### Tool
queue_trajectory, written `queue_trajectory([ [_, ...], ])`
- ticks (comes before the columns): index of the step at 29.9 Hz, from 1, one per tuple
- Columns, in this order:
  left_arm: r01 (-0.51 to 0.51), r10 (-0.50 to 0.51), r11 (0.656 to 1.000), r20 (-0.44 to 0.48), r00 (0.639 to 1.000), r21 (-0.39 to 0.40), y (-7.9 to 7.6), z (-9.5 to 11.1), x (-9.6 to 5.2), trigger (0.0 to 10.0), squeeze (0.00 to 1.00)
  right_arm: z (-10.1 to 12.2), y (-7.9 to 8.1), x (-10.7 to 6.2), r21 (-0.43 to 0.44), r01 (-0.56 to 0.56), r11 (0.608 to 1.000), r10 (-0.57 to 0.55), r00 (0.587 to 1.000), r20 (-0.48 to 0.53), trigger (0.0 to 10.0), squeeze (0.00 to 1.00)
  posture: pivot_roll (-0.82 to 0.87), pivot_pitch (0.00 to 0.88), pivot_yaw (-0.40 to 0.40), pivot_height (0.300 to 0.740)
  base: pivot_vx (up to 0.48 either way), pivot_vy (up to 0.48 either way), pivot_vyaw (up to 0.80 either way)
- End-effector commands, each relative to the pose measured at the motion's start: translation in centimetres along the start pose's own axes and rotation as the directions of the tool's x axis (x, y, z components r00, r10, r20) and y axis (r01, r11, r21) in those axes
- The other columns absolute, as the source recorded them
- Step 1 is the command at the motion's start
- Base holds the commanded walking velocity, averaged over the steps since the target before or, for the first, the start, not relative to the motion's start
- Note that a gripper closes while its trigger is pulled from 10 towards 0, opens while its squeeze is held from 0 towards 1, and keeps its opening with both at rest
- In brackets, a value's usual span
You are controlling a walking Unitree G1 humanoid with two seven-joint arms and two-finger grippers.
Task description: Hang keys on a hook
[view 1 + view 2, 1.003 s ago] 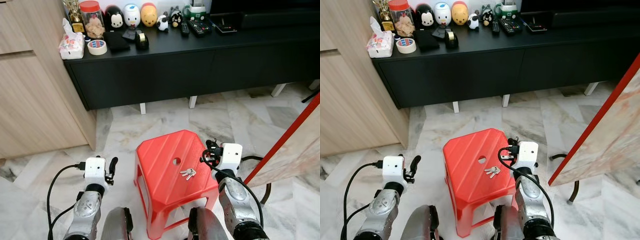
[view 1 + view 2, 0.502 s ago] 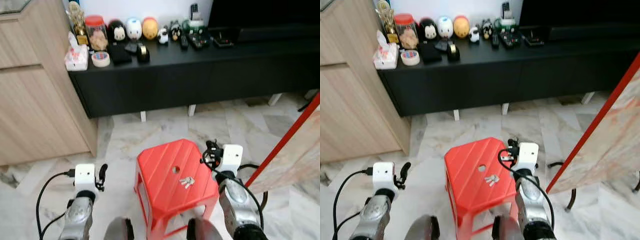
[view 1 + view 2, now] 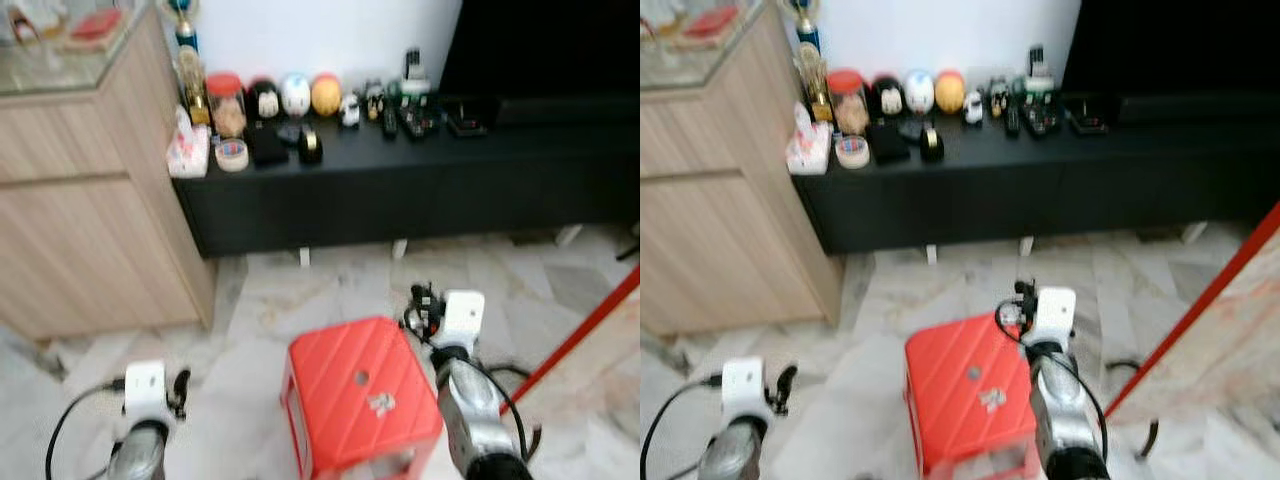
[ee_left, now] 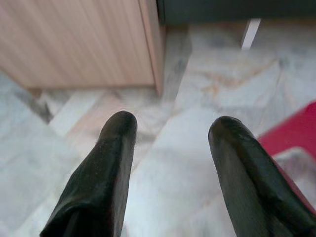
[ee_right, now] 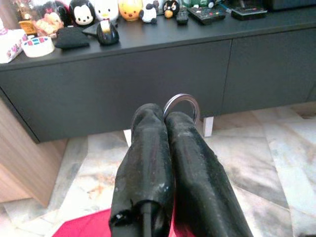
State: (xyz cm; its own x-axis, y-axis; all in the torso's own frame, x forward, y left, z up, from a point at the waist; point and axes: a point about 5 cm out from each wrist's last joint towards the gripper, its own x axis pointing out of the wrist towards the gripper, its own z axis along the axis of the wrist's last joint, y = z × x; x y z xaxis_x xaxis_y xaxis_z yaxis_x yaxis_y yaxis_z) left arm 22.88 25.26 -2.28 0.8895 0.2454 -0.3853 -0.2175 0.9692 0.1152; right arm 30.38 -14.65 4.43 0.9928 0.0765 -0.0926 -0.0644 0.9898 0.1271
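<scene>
1. One red stool (image 3: 355, 405) stands on the marble floor.
2. One bunch of keys (image 3: 381, 404) lies on it; the blur hides how many keys.
3. One metal ring (image 5: 181, 107) shows at the right gripper's (image 5: 165, 116) tips.
4. Two grippers: that one and the left gripper (image 4: 170, 131).
5. One long black cabinet (image 3: 420, 180).
6. One roll of tape (image 3: 232, 155).
7. One red-lidded jar (image 3: 227, 103).
8. Three round figurines: black (image 3: 263, 99), white (image 3: 295, 95), orange (image 3: 325, 95).

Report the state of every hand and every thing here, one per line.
Left hand: open, empty.
Right hand: shut on metal ring.
Metal ring: pinched at the fingertips.
Keys: lying loose on red stool.
Red stool: upright.
Black cabinet: doors shut.
Jar: red lid on.
</scene>
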Motion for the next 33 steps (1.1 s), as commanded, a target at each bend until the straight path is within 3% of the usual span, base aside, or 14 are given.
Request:
queue_trajectory([
  [1, -0.022, 0.022, 1.0, -0.061, 0.998, 0.007, 0.5, -1.1, -0.4, 10.0, 0.0, -0.2, -0.4, -0.3, -0.001, 0.013, 1.0, -0.013, 1.0, -0.004, 10.0, 0.0, 0.01, 0.0, -0.039, 0.717, 0.0, 0.0, 0.0],
  [3, -0.026, 0.027, 1.0, -0.082, 0.996, 0.009, 0.6, -1.6, -0.6, 10.0, 0.0, -0.2, -0.4, -0.3, -0.003, 0.011, 1.0, -0.011, 1.0, -0.005, 10.0, 0.0, 0.01, 0.0, -0.039, 0.717, 0.0, 0.0, 0.0],
  [6, -0.055, 0.056, 0.998, -0.185, 0.981, 0.011, 1.3, -3.8, -1.9, 10.0, 0.0, -0.2, -0.4, -0.3, -0.006, 0.014, 1.0, -0.014, 1.0, -0.002, 10.0, 0.0, 0.0, 0.0, -0.035, 0.717, 0.0, 0.0, 0.0],
  [13, -0.076, 0.073, 0.997, -0.29, 0.954, 0.001, 1.4, -6.2, -3.4, 10.0, 0.0, 0.1, -0.6, -0.2, -0.005, 0.026, 1.0, -0.026, 0.999, 0.021, 10.0, 0.0, 0.0, 0.0, -0.03, 0.717, 0.0, 0.0, 0.0],
  [19, -0.081, 0.074, 0.997, -0.31, 0.948, -0.011, 1.1, -6.7, -3.8, 10.0, 0.0, 0.3, -0.9, -0.1, -0.01, 0.032, 0.999, -0.032, 0.999, 0.023, 10.0, 0.0, 0.0, 0.0, -0.036, 0.74, 0.0, 0.0, 0.0],
  [33, -0.031, 0.02, 0.999, -0.349, 0.937, -0.026, 0.2, -7.2, -3.9, 10.0, 0.0, 0.0, -0.9, -0.2, -0.007, 0.039, 0.999, -0.039, 0.999, 0.007, 10.0, 0.0, -0.01, 0.0, -0.027, 0.74, 0.0, 0.0, 0.0],
])
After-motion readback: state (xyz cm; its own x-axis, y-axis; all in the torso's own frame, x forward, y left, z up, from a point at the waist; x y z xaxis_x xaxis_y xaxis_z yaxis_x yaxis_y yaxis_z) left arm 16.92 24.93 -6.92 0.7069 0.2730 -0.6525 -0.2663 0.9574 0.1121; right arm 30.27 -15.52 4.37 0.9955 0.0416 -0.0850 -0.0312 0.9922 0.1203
